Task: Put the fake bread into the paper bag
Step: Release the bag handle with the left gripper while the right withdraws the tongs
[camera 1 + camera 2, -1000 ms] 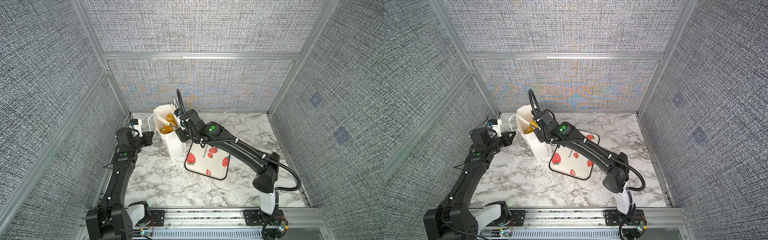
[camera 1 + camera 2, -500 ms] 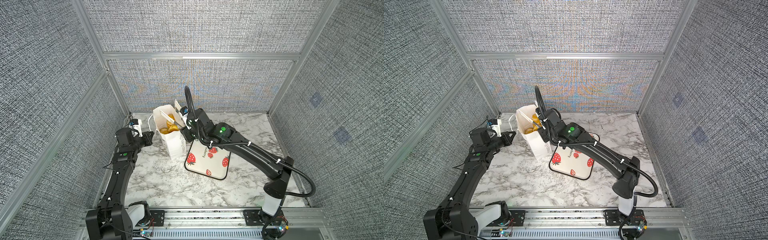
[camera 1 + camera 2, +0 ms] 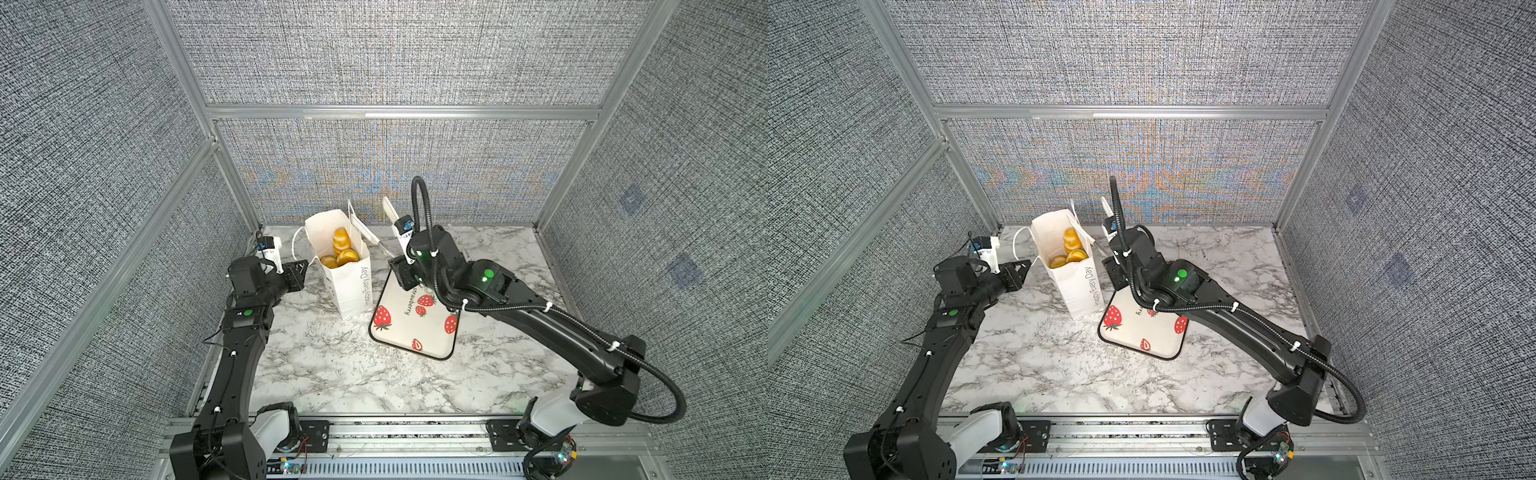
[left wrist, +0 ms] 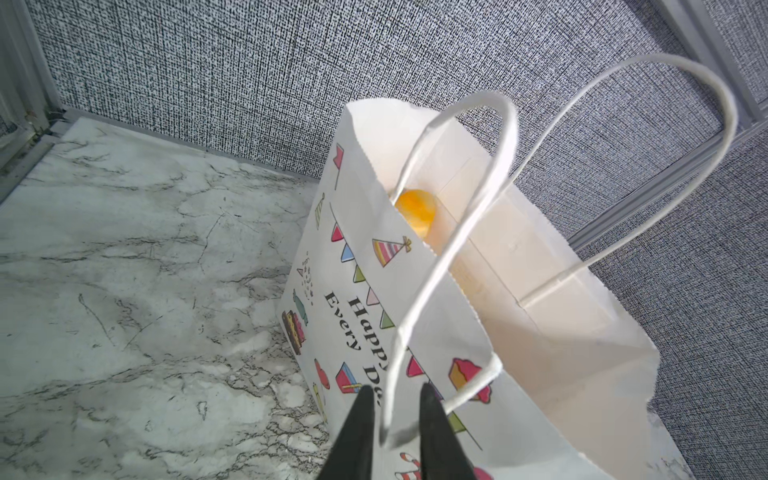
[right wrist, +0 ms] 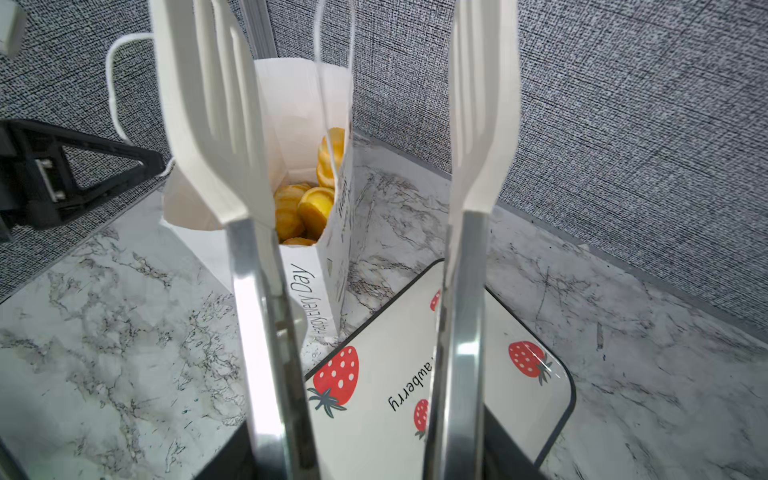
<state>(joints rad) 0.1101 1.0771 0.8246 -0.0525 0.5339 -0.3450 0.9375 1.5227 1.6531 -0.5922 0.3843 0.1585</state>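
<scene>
The paper bag (image 3: 351, 291) (image 3: 1079, 291) stands upright and open at the back of the marble table. Several golden pieces of fake bread (image 3: 340, 249) (image 3: 1071, 249) (image 5: 309, 203) lie inside it; the left wrist view shows just one rounded piece (image 4: 415, 210). My left gripper (image 3: 306, 262) (image 4: 395, 399) is at the bag's left side, jaws slightly open, with the near cord handle (image 4: 457, 241) running loose between them. My right gripper (image 3: 405, 272) (image 5: 365, 453) is shut on white-tipped metal tongs (image 3: 388, 210) (image 5: 478, 124). The tongs stand apart and empty, just right of the bag's rim.
A white strawberry-printed tray (image 3: 415, 349) (image 3: 1142, 353) (image 5: 540, 415) lies bare, right of the bag and under my right wrist. Grey fabric walls with metal posts close in the table at the back and sides.
The right arm has pulled the tongs up and to the right, away from the bag's mouth. The left jaws, shut on the handle before, have parted.
</scene>
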